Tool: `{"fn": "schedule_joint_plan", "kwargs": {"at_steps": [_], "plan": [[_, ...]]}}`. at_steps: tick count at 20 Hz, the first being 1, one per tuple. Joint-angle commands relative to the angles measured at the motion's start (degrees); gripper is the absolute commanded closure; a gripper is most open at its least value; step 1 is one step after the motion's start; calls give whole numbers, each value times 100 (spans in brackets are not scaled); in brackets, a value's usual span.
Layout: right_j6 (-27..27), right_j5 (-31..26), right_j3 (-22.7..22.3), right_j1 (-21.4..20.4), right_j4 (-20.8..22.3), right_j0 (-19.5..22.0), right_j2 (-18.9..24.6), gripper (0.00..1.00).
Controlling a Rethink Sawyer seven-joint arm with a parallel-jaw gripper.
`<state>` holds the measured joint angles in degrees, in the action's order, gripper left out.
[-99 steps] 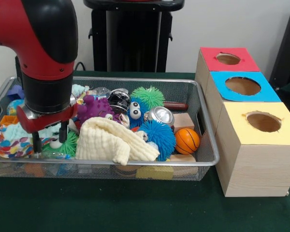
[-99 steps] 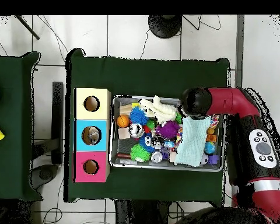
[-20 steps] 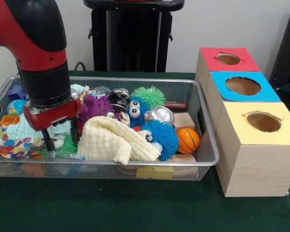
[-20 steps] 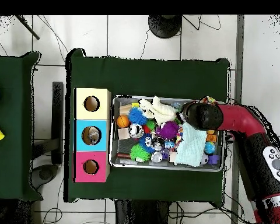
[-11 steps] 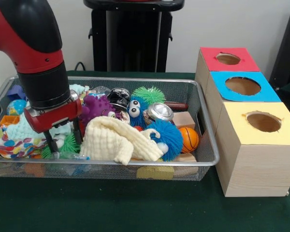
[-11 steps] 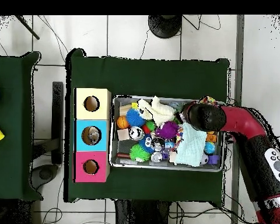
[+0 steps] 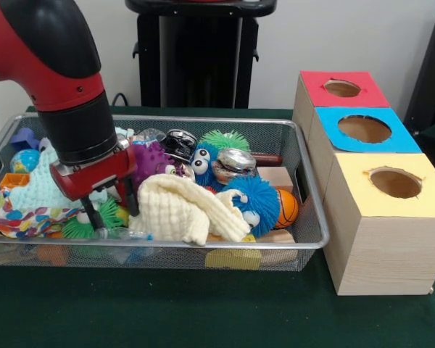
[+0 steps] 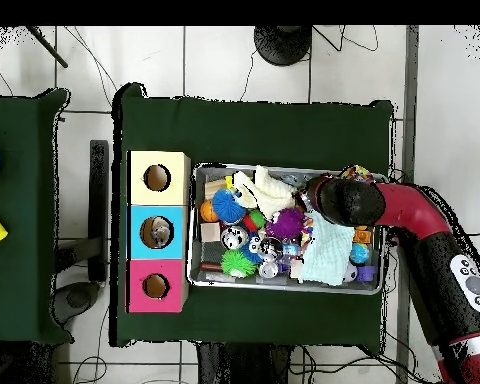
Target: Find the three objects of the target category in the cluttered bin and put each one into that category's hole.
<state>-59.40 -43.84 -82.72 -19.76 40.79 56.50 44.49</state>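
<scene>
The silver wire-mesh bin (image 7: 304, 239) holds a heap of toys. My gripper (image 7: 114, 210) is open, low in the bin's front left part, with its fingers (image 7: 134, 203) against the left edge of a cream cloth (image 7: 185, 210). A glinting clear plastic bottle (image 7: 119, 233) lies just below the fingers by the front wall. Another clear wrinkled piece (image 7: 148, 135) shows at the back. In the overhead view the arm's wrist (image 8: 341, 200) hides the gripper over the bin (image 8: 284, 287). I see no third bottle.
A silver can (image 7: 232, 161) lies between fuzzy blue (image 7: 257, 203) and green (image 7: 225, 139) balls. An orange ball (image 7: 286, 206) is at the bin's right end. Three wooden boxes with holes stand to the right: red (image 7: 342, 88), blue (image 7: 364, 129), yellow (image 7: 395, 183).
My gripper has moved toward the picture's right in the front view, pushing the cream cloth and a blue ball rightward. The blue ball now half hides the orange ball.
</scene>
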Motion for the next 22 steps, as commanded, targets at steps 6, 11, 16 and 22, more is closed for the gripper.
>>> {"fn": "schedule_joint_plan", "kwargs": {"at_steps": [6,11,16,22], "plan": [[965,540,-358,451,-33,-165,702,0],[903,550,-366,475,5,-159,704,0],[825,576,-448,433,29,-159,719,0],[772,548,-477,375,37,-181,722,0]]}}
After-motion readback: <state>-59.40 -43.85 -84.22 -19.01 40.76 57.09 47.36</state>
